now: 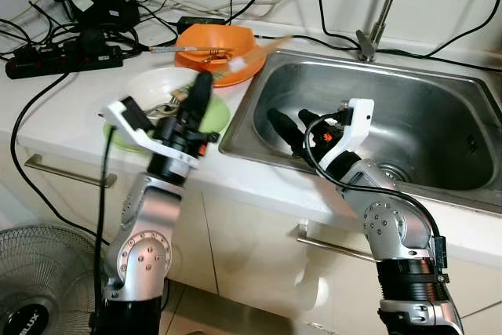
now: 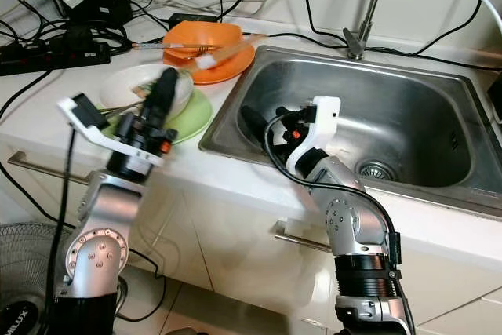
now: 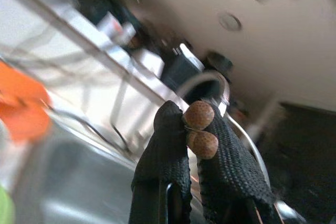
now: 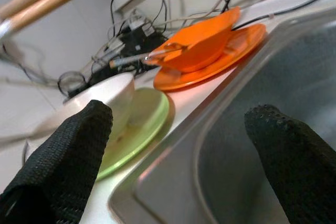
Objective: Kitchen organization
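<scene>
Left pincer (image 1: 201, 84) hovering over white ceramic bowl (image 1: 154, 88) on round green plate (image 1: 213, 118), fingers pressed together, empty. Right pincer (image 1: 292, 125) reaching inside stainless steel sink (image 1: 439, 115), fingers spread apart, empty. Orange bowl (image 1: 216, 38) sitting on orange plate (image 1: 235, 74) on white table (image 1: 63, 107).

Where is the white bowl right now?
The white bowl sits on the green plate on the counter, left of the sink, in front of the orange dishes.

Head pair above sink (image 1: 439, 115), wrists perhaps close
</scene>
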